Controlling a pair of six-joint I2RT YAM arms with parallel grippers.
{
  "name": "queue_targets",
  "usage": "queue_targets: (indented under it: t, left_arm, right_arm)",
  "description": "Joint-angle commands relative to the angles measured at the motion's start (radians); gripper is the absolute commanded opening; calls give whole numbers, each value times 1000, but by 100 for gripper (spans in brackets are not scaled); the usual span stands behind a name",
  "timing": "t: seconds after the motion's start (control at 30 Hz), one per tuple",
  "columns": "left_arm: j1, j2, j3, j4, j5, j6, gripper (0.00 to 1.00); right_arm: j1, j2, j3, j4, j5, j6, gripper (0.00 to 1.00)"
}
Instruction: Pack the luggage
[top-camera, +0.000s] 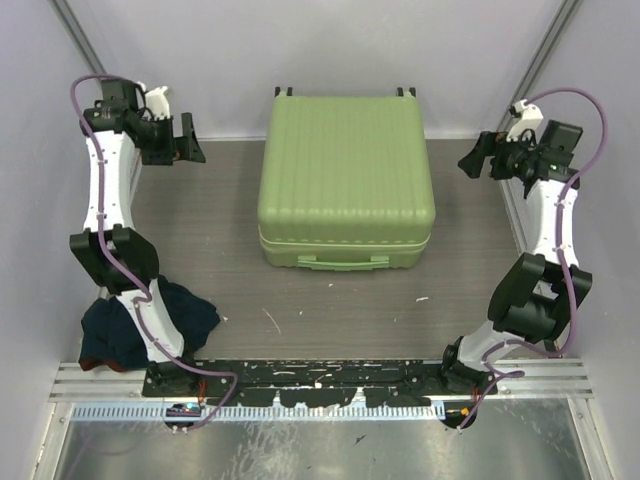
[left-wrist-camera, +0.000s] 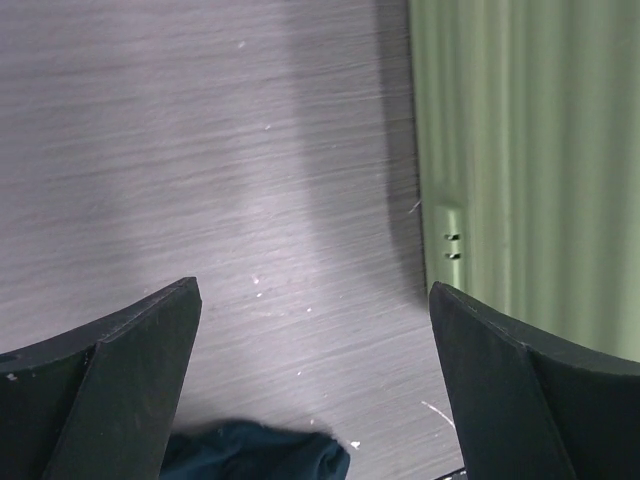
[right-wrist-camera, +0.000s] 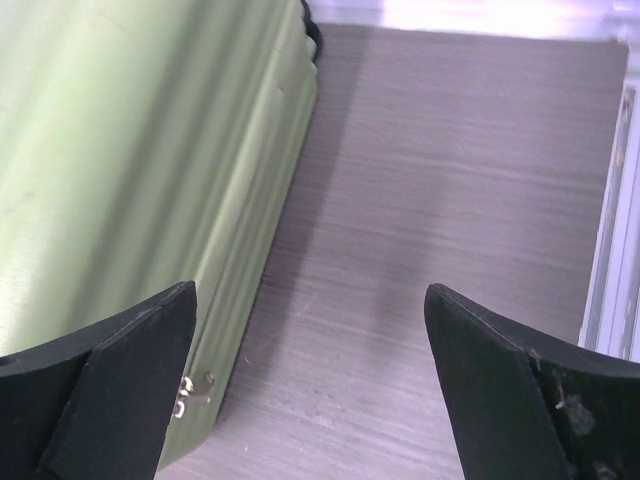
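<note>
The luggage (top-camera: 346, 178) is a light-green ribbed hard-shell suitcase lying flat and closed in the middle of the table, handle toward me, black wheels at the far edge. Its side shows in the left wrist view (left-wrist-camera: 530, 170) and in the right wrist view (right-wrist-camera: 130, 180). My left gripper (top-camera: 186, 139) is open and empty, raised at the far left, apart from the suitcase. My right gripper (top-camera: 473, 158) is open and empty, raised at the far right, beside the suitcase. A dark blue cloth bundle (top-camera: 140, 325) lies at the near left by the left arm's base, also in the left wrist view (left-wrist-camera: 255, 452).
The table (top-camera: 330, 310) is grey wood-grain with small white specks. White walls and slanted frame posts close off the back and sides. A metal rail (top-camera: 320, 380) runs along the near edge under the arm bases.
</note>
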Motion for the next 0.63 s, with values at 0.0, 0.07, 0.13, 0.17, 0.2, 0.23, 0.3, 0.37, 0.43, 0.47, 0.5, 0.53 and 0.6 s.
queue_targets:
  t: [0.0,0.07,0.13,0.17,0.2,0.23,0.3,0.37,0.43,0.47,0.5,0.53,0.6]
  left_arm:
    - [25,-33,-69,-7,-14,0,98]
    - [28,-74,-166,53,-21,-11,98]
    - [28,-115,-268,114,-34,-22,98]
    - [29,-129,-314,138,-42,-27,98]
    - [28,-143,-349,153,-48,-33,98]
    - [28,-152,-385,168,-53,-39,98]
    - [28,-174,-442,190,-48,-60,98]
    - [28,-191,-499,231,-46,-72,98]
    - [28,-198,-516,243,-55,-72,98]
    - [28,-195,-514,242,-63,-69,98]
    - [28,-192,-506,237,-72,-66,98]
    - [27,-185,-494,229,-78,-64,98]
    - [28,-175,-476,219,-81,-65,98]
  right_arm:
    - [-64,14,1,-65,-51,35,100]
    - [-84,7,-39,-65,-46,26,100]
    - [-96,-2,-82,-66,-37,6,100]
    - [-101,-7,-102,-64,-33,-2,100]
    - [-105,-12,-123,-63,-29,-11,100]
    - [-108,-16,-143,-62,-24,-21,100]
    - [-111,-28,-186,-52,-20,-27,100]
    - [-113,-39,-224,-29,-20,-19,100]
    - [-112,-50,-256,-7,-21,-6,100]
    - [-113,-50,-264,-1,-23,-4,100]
    - [-113,-48,-267,1,-23,-2,100]
    - [-113,-46,-267,1,-23,-1,100]
    - [-113,-42,-265,5,-24,2,100]
